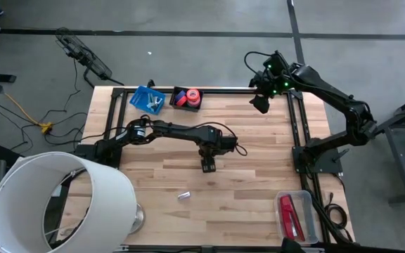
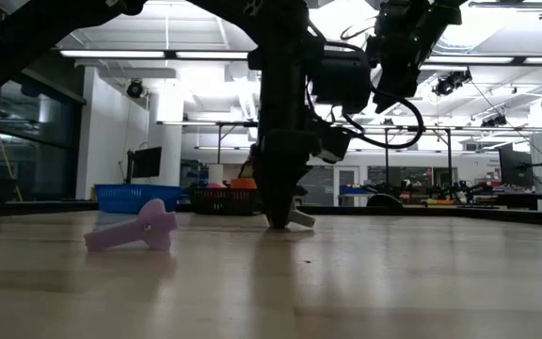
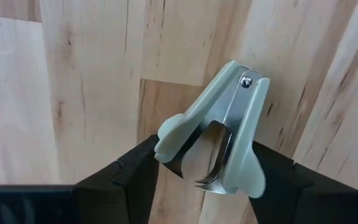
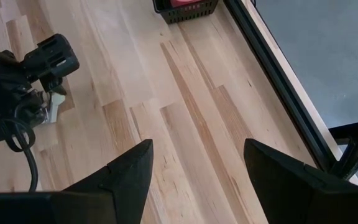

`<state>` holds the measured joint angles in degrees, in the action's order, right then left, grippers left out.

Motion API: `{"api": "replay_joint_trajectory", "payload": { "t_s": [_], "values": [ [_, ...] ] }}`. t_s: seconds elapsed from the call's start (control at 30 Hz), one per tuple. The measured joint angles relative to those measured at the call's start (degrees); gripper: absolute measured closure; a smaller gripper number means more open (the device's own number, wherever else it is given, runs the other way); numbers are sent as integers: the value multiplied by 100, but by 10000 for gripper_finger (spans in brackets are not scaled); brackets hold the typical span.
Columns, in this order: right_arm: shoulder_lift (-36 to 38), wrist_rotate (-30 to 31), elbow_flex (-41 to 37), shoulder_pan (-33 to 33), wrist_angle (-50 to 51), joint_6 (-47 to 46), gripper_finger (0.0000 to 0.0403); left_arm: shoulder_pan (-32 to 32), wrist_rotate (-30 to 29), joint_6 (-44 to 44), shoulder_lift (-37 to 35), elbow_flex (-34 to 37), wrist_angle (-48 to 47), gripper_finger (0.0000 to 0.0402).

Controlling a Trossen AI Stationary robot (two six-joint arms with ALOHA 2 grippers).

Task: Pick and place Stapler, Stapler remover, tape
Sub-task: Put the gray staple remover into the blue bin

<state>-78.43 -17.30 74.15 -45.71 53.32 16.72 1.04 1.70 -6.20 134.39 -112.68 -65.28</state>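
While straddling both wings of the pale green staple remover [image 3: 229, 130], flat on the wood right between the fingers of the left gripper [image 3: 207, 155], marks the pick step. Calls next for a firm squeeze, a straight lift, then probably a carry to the blue basket [image 1: 146, 98] well beyond. Leaves the right gripper [image 4: 197, 163] spread wide, waiting farthest off.

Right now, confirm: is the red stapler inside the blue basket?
No. The stapler lies in the clear tray at the table's near right corner.
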Motion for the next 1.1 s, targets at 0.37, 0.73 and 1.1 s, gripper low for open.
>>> {"api": "replay_joint_trajectory", "payload": {
  "t_s": [0.37, 0.73, 1.1],
  "values": [
    [0, -2, 0, 0, 32, 25, 160, -9, -666, 93, 0, -2, -141, 86],
    [0, -2, 0, 0, 37, 25, 160, -42, -873, 1903, -4, -13, 65, 35],
    [0, -2, 0, 0, 43, 27, 160, -48, -820, 2569, -4, -2, 188, 109]
  ]
}}
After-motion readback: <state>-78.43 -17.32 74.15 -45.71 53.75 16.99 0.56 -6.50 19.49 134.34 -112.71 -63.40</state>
